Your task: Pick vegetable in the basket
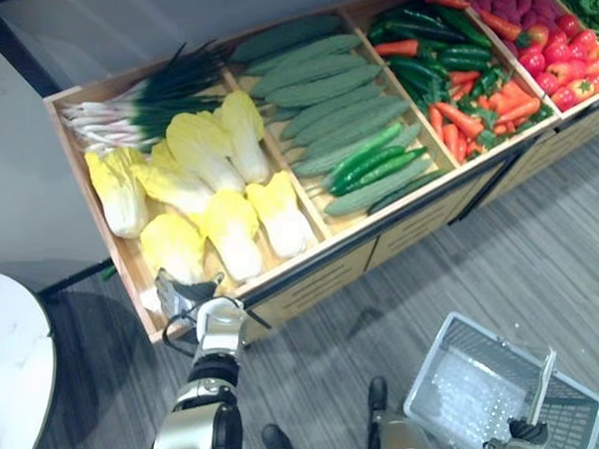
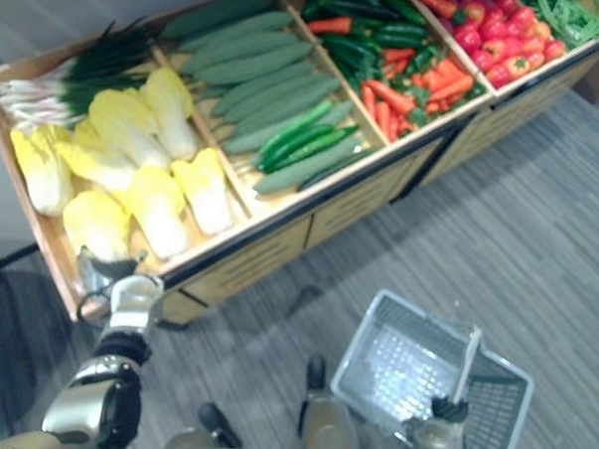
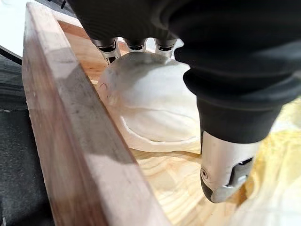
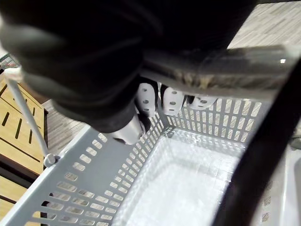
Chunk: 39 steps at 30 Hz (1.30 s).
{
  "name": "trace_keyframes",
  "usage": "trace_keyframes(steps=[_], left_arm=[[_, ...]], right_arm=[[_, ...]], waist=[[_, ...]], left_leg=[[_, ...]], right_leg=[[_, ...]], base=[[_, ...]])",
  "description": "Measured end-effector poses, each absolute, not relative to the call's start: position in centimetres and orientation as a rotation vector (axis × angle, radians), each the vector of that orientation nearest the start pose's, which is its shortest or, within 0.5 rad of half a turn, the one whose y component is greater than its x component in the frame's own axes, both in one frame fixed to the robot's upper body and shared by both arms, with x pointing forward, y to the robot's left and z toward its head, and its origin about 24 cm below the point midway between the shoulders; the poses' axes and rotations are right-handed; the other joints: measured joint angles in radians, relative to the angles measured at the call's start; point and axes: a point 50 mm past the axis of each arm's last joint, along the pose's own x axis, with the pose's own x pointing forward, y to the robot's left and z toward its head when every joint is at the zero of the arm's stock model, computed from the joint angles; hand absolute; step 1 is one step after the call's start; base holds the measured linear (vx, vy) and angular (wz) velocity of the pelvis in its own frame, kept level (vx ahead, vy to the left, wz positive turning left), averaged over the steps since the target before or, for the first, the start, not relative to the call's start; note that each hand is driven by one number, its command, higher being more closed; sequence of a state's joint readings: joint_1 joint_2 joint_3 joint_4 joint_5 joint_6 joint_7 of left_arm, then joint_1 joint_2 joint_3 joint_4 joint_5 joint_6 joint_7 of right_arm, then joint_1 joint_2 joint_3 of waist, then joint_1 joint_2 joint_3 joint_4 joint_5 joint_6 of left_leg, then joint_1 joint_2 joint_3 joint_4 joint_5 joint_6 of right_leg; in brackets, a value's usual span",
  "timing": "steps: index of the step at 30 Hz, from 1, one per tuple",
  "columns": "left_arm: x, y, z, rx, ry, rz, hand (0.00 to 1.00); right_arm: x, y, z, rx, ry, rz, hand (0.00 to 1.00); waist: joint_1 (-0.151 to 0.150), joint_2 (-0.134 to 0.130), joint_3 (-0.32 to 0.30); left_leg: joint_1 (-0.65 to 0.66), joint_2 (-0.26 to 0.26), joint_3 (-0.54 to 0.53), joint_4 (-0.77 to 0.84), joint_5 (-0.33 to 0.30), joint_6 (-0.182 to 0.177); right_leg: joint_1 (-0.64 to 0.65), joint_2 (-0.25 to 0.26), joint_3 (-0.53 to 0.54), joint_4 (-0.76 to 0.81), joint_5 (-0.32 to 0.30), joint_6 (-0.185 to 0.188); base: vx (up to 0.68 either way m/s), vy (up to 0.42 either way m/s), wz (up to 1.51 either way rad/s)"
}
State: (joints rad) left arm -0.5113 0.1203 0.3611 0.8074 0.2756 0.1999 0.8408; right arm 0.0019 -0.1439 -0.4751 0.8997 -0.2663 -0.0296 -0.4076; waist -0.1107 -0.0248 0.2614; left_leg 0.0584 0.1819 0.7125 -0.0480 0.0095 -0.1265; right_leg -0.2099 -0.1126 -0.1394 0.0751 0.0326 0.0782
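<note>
Your left hand [image 3: 211, 70], spread with thumb apart, reaches over the corner napa cabbage [image 3: 150, 103], hard against the rim of the wooden crate [image 3: 70, 122]; your right hand [image 4: 70, 61] clasps the handle [image 4: 225, 70] of the grey basket [image 1: 471, 386] above open floor [image 1: 537, 245].

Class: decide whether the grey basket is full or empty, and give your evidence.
Empty: the basket shows a bare perforated floor, with no vegetable inside, in the head and right wrist views.

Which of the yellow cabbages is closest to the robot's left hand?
The cabbage in the crate's front-left corner; the left hand is at its white base, the others lie farther back.
</note>
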Motion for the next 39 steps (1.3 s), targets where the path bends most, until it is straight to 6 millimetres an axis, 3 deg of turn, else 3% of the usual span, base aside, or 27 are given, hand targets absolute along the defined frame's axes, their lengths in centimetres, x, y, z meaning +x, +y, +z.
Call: trace_keyframes(steps=[2, 3, 10, 16, 24, 27, 31, 39], left_arm=[[30.1, 26.0, 0.9, 0.404, 0.423, 1.06, 0.0], [30.1, 26.2, 0.9, 0.386, 0.428, 1.073, 1.0], [30.5, 28.3, 2.3, 0.355, 0.427, 1.17, 1.0], [30.5, 30.0, 3.5, 0.36, 0.397, 1.214, 1.0], [30.7, 30.1, 3.6, 0.336, 0.394, 1.211, 1.0], [31.1, 29.3, 3.5, 0.282, 0.381, 1.187, 1.0], [31.8, 26.2, 3.4, 0.111, 0.35, 1.126, 1.0], [30.5, 22.1, 3.2, 0.049, 0.245, 1.036, 1.0]], right_arm=[[13.8, -28.8, -11.1, -0.357, 0.828, -0.752, 1.0], [13.8, -28.8, -11.1, -0.358, 0.827, -0.753, 1.0], [14.4, -29.7, -10.4, -0.404, 0.799, -0.741, 1.0], [14.9, -29.0, -10.5, -0.468, 0.798, -0.668, 1.0], [13.7, -28.6, -11.4, -0.489, 0.856, -0.637, 1.0], [13.6, -28.6, -11.4, -0.489, 0.858, -0.637, 1.0], [12.8, -28.8, -11.7, -0.469, 0.891, -0.668, 1.0], [11.2, -29.5, -12.2, -0.432, 0.967, -0.722, 1.0]], waist=[[0.0, -0.009, 0.013], [-0.001, -0.011, 0.016], [-0.002, -0.022, 0.03], [-0.02, -0.045, 0.049], [-0.023, -0.051, 0.067], [-0.028, -0.051, 0.069], [-0.021, -0.051, 0.07], [-0.013, -0.038, 0.063]], left_leg=[[-0.007, -0.002, 0.009, 0.0, 0.0, 0.0], [-0.005, -0.002, 0.011, 0.0, 0.0, 0.0], [-0.031, -0.004, 0.017, 0.001, 0.0, 0.001], [-0.03, -0.004, 0.018, 0.001, 0.0, 0.001], [0.002, -0.013, 0.013, -0.006, 0.001, 0.002], [0.004, -0.018, -0.013, -0.015, 0.005, 0.009], [0.016, -0.031, -0.064, -0.023, 0.009, 0.014], [0.021, -0.052, -0.134, -0.028, 0.015, 0.023]], right_leg=[[-0.015, 0.0, 0.01, 0.004, 0.0, 0.0], [-0.015, 0.0, 0.012, 0.005, 0.0, 0.0], [-0.049, 0.002, 0.024, 0.007, 0.009, -0.003], [-0.047, 0.002, 0.027, 0.004, 0.02, -0.004], [-0.008, -0.005, 0.025, -0.01, 0.028, -0.001], [0.007, -0.016, 0.005, -0.014, 0.03, 0.003], [0.054, -0.035, -0.042, -0.031, 0.032, 0.006], [0.106, -0.058, -0.099, -0.04, 0.033, 0.01]], base=[[-0.05, -0.009, -0.12], [-0.03, -0.005, -0.07], [-0.02, -0.005, -0.04], [-0.01, 0.0, 0.0], [-0.01, 0.001, 0.01], [-0.04, 0.005, 0.21], [-0.02, 0.017, 0.36], [-0.01, 0.008, 0.26]])
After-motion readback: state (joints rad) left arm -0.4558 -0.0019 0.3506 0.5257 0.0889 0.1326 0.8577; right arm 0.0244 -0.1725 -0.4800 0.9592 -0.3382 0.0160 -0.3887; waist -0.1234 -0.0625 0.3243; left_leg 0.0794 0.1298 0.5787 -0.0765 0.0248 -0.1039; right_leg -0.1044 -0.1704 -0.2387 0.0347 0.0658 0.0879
